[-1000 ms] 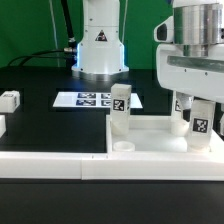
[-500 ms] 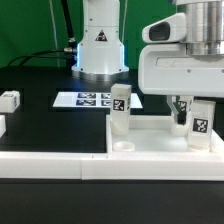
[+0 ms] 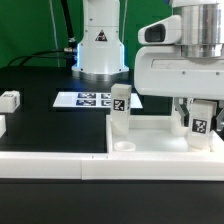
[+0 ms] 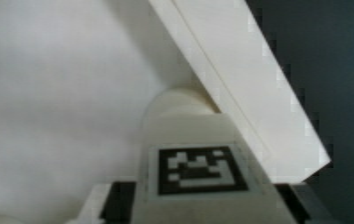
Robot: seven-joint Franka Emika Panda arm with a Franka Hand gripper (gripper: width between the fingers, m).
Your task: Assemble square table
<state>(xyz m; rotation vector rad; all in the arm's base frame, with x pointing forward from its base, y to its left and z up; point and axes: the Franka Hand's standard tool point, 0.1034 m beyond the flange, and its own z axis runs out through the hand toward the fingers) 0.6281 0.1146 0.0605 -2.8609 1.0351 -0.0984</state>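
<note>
The white square tabletop lies on the black table at the exterior view's right, rim up. One tagged white leg stands upright in its back left corner, and an empty round socket shows in front of it. My gripper is shut on a second tagged leg, held upright at the tabletop's right front corner. In the wrist view this leg sits between my fingers, its far end against the slab beside the raised rim.
A loose white leg lies at the exterior view's left, with another white part at the left edge. The marker board lies behind the tabletop. The long low white barrier wall runs along the front. The robot base stands at the back.
My hand has turned about its vertical axis while staying over the right front corner. The leg in my fingers has stayed upright in the same place.
</note>
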